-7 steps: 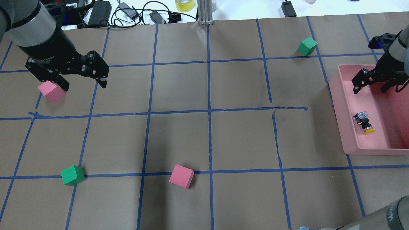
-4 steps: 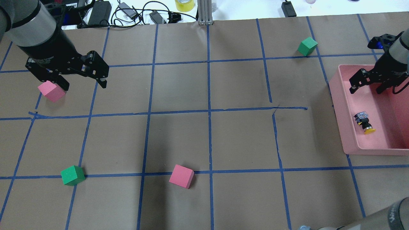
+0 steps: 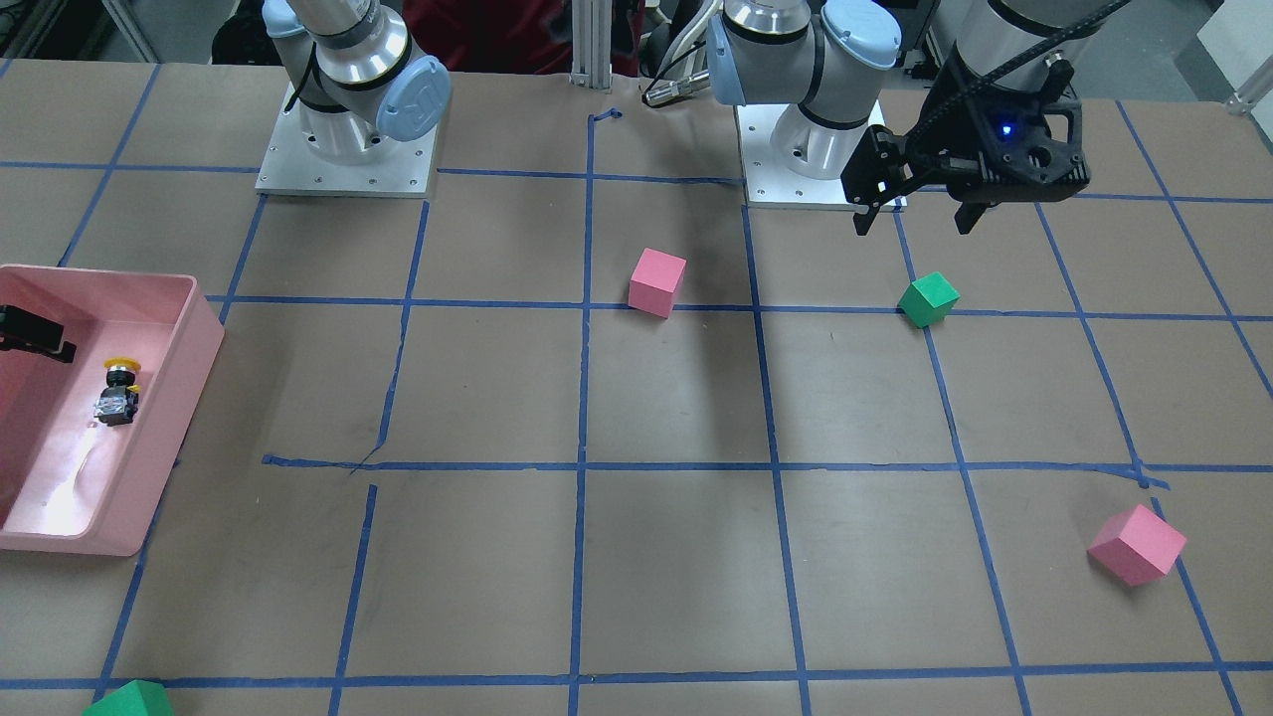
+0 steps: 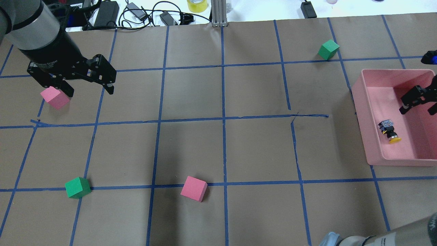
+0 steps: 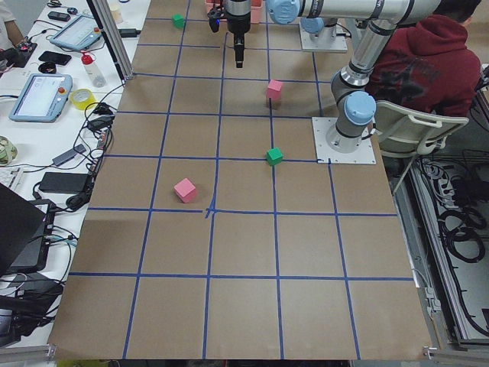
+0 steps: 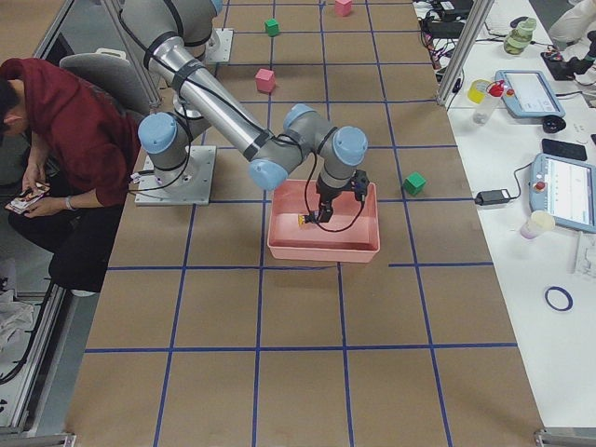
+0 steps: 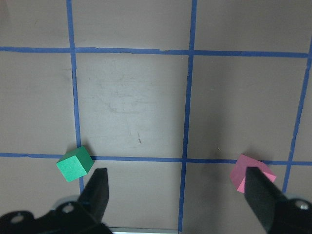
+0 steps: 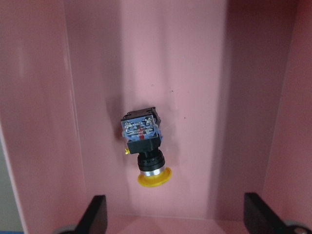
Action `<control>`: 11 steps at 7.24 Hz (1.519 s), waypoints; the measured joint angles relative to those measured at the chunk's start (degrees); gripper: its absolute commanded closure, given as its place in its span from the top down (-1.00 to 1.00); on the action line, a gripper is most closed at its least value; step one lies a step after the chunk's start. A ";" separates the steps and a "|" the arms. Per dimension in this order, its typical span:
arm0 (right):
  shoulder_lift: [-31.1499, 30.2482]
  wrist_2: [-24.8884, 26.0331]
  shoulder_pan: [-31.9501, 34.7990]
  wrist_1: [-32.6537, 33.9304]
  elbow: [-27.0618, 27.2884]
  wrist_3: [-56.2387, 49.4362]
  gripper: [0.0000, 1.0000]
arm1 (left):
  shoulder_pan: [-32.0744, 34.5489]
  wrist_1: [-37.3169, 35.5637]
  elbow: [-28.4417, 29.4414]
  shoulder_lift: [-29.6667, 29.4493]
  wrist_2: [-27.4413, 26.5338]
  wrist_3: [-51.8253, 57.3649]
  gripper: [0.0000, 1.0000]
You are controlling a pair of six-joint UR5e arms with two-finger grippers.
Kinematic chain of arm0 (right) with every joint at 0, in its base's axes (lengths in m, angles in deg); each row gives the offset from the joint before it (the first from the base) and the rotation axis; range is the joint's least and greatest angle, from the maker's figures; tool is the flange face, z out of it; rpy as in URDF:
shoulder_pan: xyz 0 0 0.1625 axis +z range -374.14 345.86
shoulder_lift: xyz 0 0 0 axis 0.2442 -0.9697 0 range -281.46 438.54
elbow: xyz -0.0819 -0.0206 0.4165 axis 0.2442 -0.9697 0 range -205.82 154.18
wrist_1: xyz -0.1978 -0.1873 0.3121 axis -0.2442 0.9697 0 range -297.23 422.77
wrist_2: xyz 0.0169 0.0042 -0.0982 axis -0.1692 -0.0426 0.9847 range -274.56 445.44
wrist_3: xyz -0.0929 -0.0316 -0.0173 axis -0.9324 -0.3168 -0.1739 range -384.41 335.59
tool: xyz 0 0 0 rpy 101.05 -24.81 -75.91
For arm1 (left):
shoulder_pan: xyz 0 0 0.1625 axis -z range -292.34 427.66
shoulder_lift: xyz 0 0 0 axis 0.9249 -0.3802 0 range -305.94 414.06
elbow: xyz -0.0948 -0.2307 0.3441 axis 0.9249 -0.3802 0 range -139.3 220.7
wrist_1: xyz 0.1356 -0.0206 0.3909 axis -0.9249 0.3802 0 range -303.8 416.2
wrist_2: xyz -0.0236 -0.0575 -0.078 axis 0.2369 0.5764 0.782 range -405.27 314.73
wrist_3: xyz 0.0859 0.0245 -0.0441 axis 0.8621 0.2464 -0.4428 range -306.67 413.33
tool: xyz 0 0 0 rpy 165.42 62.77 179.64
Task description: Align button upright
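One target: button (image 8: 144,146), lying on its side on the floor of the pink tray (image 4: 361,112) at the right edge of the table. Yellow cap points at the tray's near wall, blocky base points far.
Right gripper (image 8: 176,219): fingers spread wide, nothing held. It hangs inside the tray, just to the far right of the button and not touching it.
Left gripper (image 4: 90,89): fingers apart, empty, far left of the table. A pink cube (image 4: 54,97) sits on the table, far below the fingers. Not needed for this job, I'd say.
Handling: looks like small, light, rigid plastic. The round cap and neck will probably roll or twist if pinched off-centre, and the tray floor looks smooth, so expect sliding.
Grip point: flat sides of the base, or the black neck just behind the cap. Keep off the exposed contacts on the base end.
Edges: the tray's left wall is near the button, so room for a finger on that side looks tight. The near wall is just past the cap.
Open room: the tray floor is bare to the right and far of the button, so tip it up toward that side.
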 measured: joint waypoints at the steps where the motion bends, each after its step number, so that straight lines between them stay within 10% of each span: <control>1: 0.37 -0.08 0.06 -0.01 0.39 5.36 1.00 | 0.01 0.00 0.00 0.00 0.00 0.00 1.00; 9: 9.67 0.54 5.30 12.62 1.32 14.04 1.00 | 0.02 0.09 0.00 0.00 0.00 0.00 1.00; 10: 9.83 0.45 5.30 12.26 2.11 13.86 0.67 | 0.02 0.09 0.00 0.00 0.00 0.00 1.00; 11: 9.87 0.26 5.30 12.32 3.27 13.76 -0.16 | 0.02 0.09 0.00 0.00 0.00 0.00 1.00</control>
